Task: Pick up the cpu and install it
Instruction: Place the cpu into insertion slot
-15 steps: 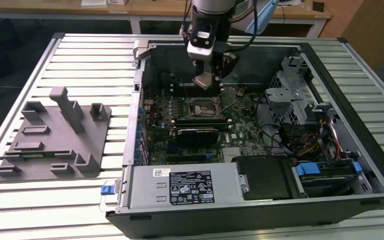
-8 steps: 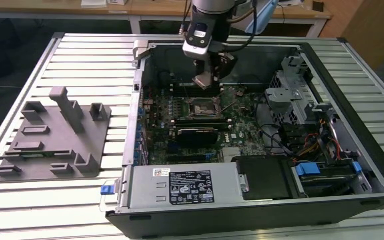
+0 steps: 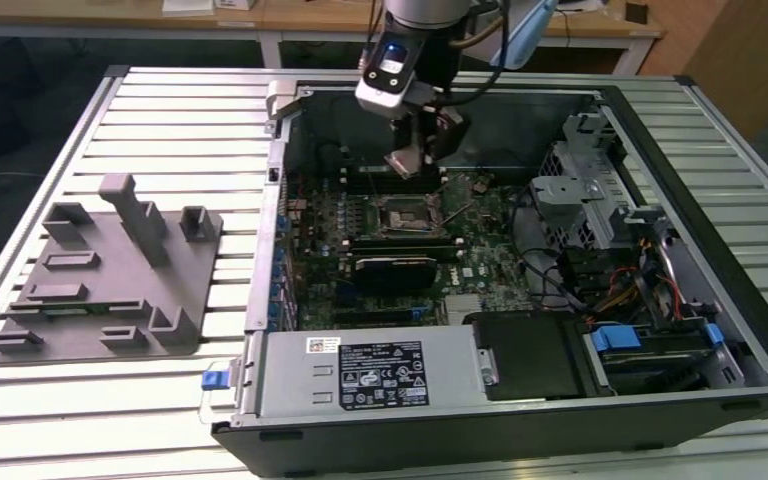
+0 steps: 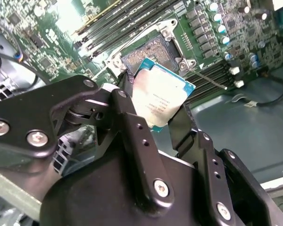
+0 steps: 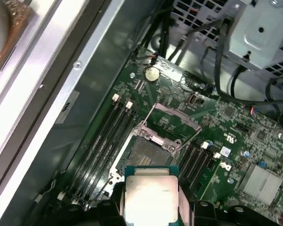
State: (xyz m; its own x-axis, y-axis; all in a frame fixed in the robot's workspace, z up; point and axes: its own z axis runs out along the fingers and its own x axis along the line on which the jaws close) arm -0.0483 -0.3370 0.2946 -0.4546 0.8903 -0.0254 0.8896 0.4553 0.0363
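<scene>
My gripper [image 3: 415, 152] hangs inside the open computer case, shut on the cpu [image 3: 404, 160], a small flat silvery square chip with a pale rim. In the second wrist view the cpu [image 4: 161, 98] sits clamped between two black fingers [image 4: 132, 120]; in the first wrist view the cpu [image 5: 151, 194] is edge-held just short of the socket. The socket [image 3: 406, 213] is a black square with a metal frame on the green motherboard; its frame [image 5: 173, 122] stands flipped open and the socket bed [image 5: 144, 154] is bare. The chip is above and slightly behind the socket, not touching it.
A grey plastic tray [image 3: 97, 285] with upright posts lies on the slatted table at the exterior view's left. Memory slots [image 5: 101, 141] flank the socket. Case walls [image 3: 277, 200], a drive cage [image 3: 584, 190], cables [image 3: 598, 280] and the power supply [image 3: 371, 375] surround the board.
</scene>
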